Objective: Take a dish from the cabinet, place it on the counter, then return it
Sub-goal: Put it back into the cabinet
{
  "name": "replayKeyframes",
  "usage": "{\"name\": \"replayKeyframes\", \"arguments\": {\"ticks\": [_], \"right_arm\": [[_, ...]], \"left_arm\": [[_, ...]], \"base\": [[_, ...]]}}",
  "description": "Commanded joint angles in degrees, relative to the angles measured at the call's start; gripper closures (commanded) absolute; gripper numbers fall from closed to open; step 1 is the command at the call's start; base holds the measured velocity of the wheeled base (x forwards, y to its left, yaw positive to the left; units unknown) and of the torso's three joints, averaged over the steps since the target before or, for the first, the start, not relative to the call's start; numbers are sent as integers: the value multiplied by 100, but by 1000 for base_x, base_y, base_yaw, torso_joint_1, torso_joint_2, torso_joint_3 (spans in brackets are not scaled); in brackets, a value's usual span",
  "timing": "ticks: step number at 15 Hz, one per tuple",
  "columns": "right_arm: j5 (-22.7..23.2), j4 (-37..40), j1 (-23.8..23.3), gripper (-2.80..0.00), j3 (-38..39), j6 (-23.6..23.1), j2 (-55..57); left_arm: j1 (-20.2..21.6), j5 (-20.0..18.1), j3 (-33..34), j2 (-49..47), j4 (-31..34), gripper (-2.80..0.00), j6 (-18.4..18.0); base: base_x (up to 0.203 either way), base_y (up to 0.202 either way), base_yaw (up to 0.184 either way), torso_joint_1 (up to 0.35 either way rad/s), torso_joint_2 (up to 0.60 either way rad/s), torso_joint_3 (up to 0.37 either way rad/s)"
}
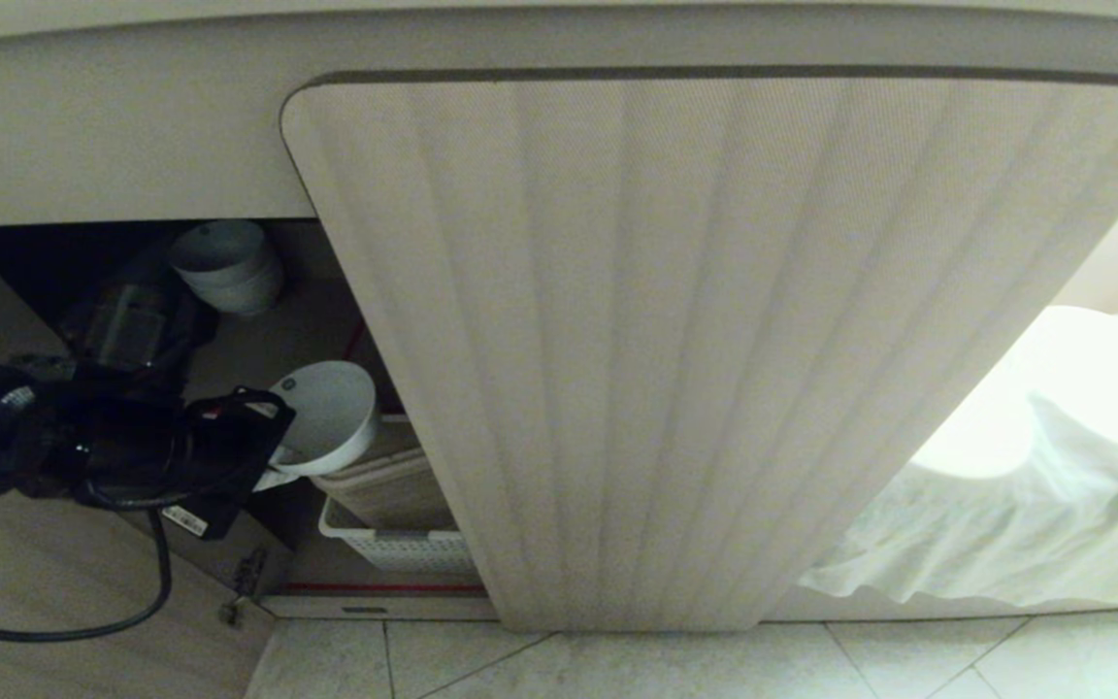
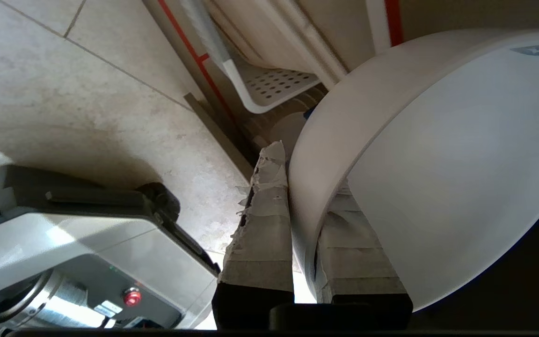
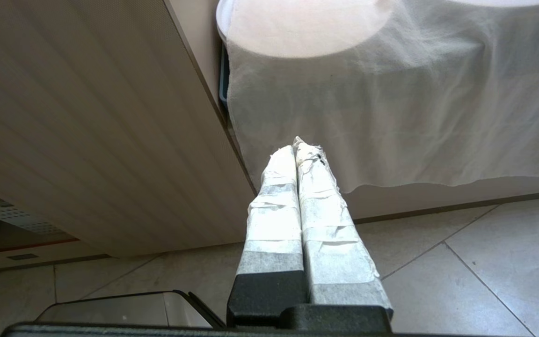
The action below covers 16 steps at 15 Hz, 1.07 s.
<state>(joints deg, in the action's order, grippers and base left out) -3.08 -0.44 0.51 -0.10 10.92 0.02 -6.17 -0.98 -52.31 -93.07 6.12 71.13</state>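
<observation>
The dish (image 1: 331, 413), a small deep white bowl with a tiny dark mark inside its rim, hangs tilted in front of the open left side of the cabinet (image 1: 258, 330). My left gripper (image 1: 266, 442) is shut on its rim. In the left wrist view one taped finger (image 2: 262, 210) presses the outside of the dish (image 2: 438, 164), the other sits inside it, and the left gripper (image 2: 307, 173) pinches the wall between them. The counter's front edge (image 1: 559, 34) runs along the top. My right gripper (image 3: 297, 147) is shut and empty, low over the floor.
A stack of similar white bowls (image 1: 227, 267) stands deeper on the shelf. A white perforated basket (image 1: 394, 544) sits below the dish. The ribbed cabinet door (image 1: 714, 340) fills the middle. A white cloth (image 1: 1005, 485) hangs at the right. Tiled floor (image 1: 714, 670) lies below.
</observation>
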Motion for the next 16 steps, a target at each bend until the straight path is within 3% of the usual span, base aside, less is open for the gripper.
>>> {"name": "replayKeyframes", "arguments": {"ticks": [1,4,8,16], "right_arm": [[1,-9,2,0,1,7,-2],[1,0,2,0,1,7,-2],[0,0,2,0,1,7,-2],[-5,-4,2,0,1,7,-2]], "left_arm": [[2,2,-80,-154,12,0,41],[-6,2,-320,-311,31,0,35],[-22,2,-1075,-624,625,0,-80],[-7,-15,-1434,-1054,658,0,-109]], "base": [[0,0,0,0,0,0],[0,0,0,0,0,0],[0,0,0,0,0,0],[0,0,0,0,0,0]]}}
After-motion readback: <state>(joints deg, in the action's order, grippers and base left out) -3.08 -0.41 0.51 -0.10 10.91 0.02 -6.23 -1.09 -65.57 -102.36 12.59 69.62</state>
